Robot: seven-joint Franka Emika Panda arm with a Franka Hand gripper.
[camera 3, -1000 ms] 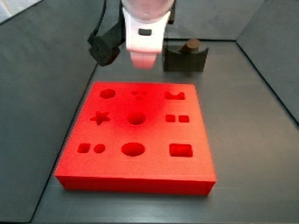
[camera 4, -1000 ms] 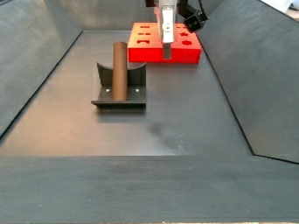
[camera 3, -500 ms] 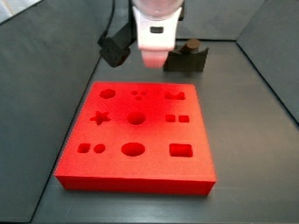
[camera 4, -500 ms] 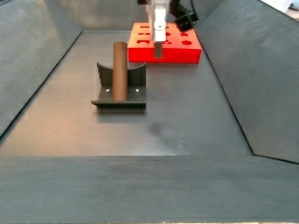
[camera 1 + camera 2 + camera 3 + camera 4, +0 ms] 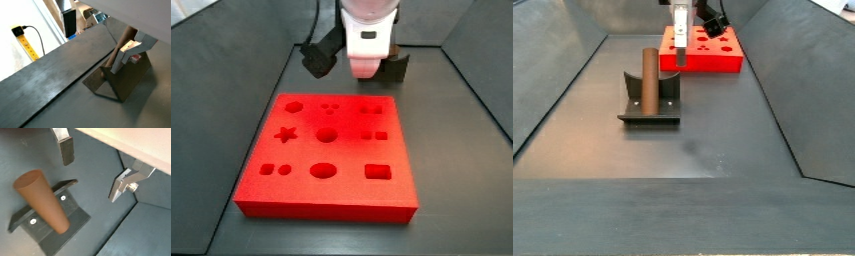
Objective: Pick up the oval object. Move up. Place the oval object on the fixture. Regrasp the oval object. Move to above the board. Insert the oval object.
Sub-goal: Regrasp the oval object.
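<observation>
Brown peg: the oval object point(image 5: 647, 75) stands upright on the fixture point(image 5: 649, 108), leaning against the bracket's upright; a wrist view shows it as a rounded brown cylinder point(image 5: 44, 199) rising from the dark plate point(image 5: 53, 230).
Fixture: dark L-shaped bracket on a base plate, sitting on the grey floor point(image 5: 687, 150) well in front of the red slab in a side view; its plate carries two pale screws in a wrist view.
Gripper: up in the air, fingers spread apart with nothing between them point(image 5: 90, 168); in a side view it hangs over the near edge of the red slab point(image 5: 677, 25), apart from the peg.
Fingers: flat silver plates with dark pads, one showing its pad point(image 5: 67, 150), the opposite one seen as a silver plate point(image 5: 120, 185), the peg off to one side of the gap.
Board: bright red slab point(image 5: 331, 150) with circles, a star, squares and an oval recess, lying flat; no recess holds a piece.
Arm: white and pink body point(image 5: 366, 40) above the far end of the board, hiding most of the fixture behind it in that side view.
Walls: grey sloped panels point(image 5: 567, 80) around the floor.
</observation>
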